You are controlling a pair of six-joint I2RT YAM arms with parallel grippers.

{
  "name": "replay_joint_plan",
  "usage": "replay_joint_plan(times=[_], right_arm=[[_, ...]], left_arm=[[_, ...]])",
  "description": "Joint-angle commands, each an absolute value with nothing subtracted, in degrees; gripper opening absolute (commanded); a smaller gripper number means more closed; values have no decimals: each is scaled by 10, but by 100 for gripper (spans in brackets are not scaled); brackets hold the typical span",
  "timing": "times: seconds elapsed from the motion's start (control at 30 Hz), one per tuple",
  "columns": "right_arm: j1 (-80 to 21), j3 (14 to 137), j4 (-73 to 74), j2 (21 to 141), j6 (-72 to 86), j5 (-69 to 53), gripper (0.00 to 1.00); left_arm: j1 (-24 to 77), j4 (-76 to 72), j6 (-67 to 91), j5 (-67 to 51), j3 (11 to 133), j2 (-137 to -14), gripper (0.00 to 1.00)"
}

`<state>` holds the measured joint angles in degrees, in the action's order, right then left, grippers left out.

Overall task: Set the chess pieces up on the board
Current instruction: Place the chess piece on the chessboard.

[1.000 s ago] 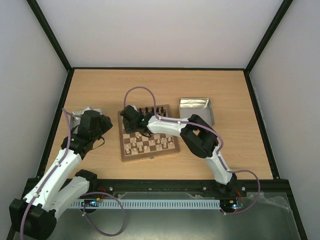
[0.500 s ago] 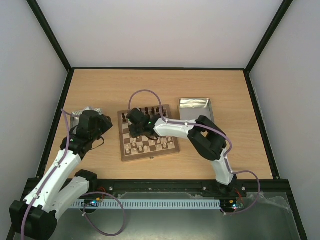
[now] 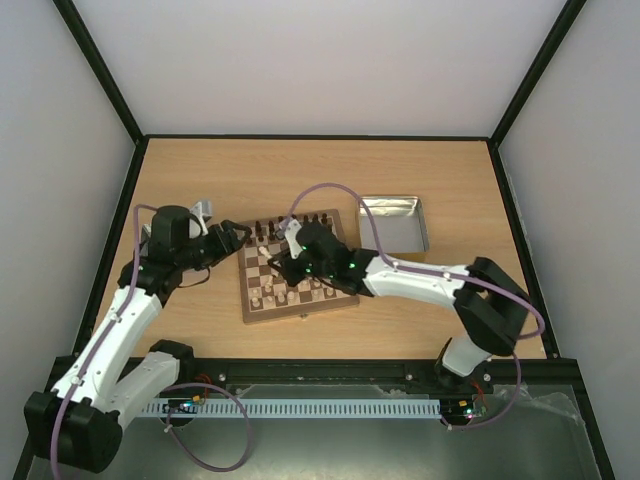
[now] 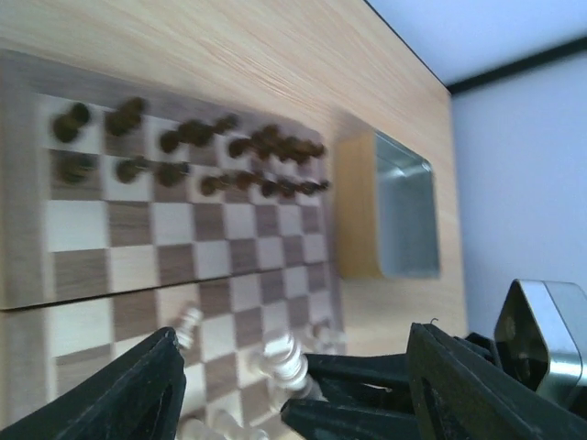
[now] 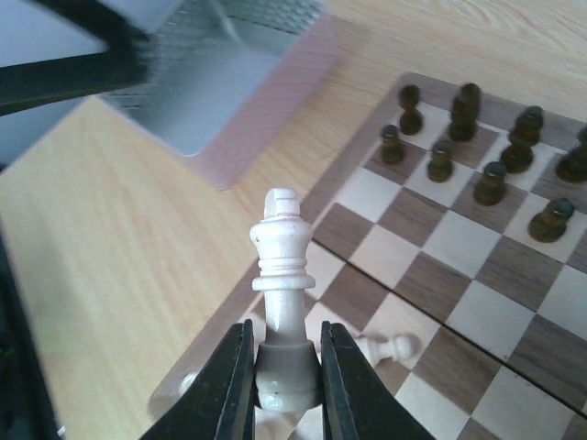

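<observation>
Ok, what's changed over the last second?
The right gripper, shut on a pale king, moved from the board's far-left corner rightward and nearer. The left gripper, open, swung off the left tin toward the board's left edge. Board, dark pieces and right tin stayed put.

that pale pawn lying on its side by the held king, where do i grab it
Grip the toppled pawn across its narrow waist, between round head and base, coming straight down with fingers either side of its length. It lies flat on the board, so a side approach would not get under it.
</observation>
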<state>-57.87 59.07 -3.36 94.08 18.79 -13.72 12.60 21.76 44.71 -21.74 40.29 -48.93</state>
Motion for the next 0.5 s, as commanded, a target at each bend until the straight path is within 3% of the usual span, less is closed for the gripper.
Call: replay_joint_plan(times=[0.0,0.13,0.47], right_arm=[[-574,521,-151,864,136,-215,8],[-565,474,-193,814,135,-288,8],[-544,447,-230,771,165,-390,8]], left_arm=[[112,221,387,-418,442,-518,68],[111,222,349,-512,441,-534,67],[112,246,293,-618,435,-525,48]])
